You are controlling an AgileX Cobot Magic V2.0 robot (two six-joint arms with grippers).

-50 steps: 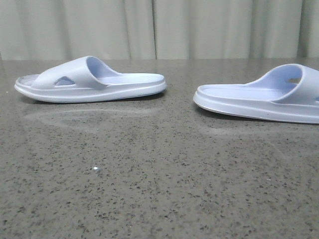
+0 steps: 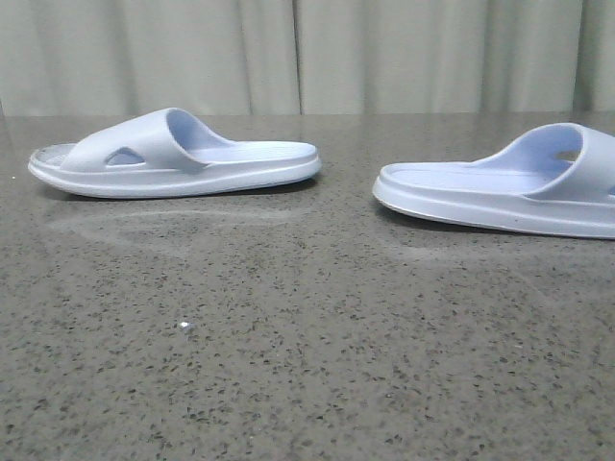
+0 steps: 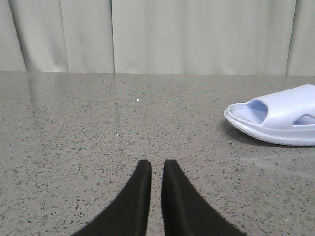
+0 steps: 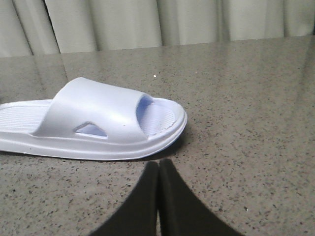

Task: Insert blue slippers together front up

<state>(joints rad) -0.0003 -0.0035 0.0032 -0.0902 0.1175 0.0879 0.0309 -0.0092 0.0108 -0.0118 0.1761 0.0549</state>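
Observation:
Two pale lavender-blue slippers lie sole-down and apart on the speckled grey table. The left slipper [image 2: 173, 158] has its toe to the left; the right slipper [image 2: 509, 187] is cut off by the right edge. In the left wrist view, the left slipper [image 3: 275, 118] lies well away from my left gripper [image 3: 157, 164], which is empty, its black fingers nearly together with only a thin slit between them. In the right wrist view, my right gripper [image 4: 158, 163] is shut and empty, its tips just short of the right slipper's [image 4: 93, 123] toe end. Neither gripper shows in the front view.
The grey stone-look table [image 2: 307, 346] runs back to a pale curtain [image 2: 307, 53]. A tiny white speck [image 2: 184, 327] lies on the table in front of the left slipper.

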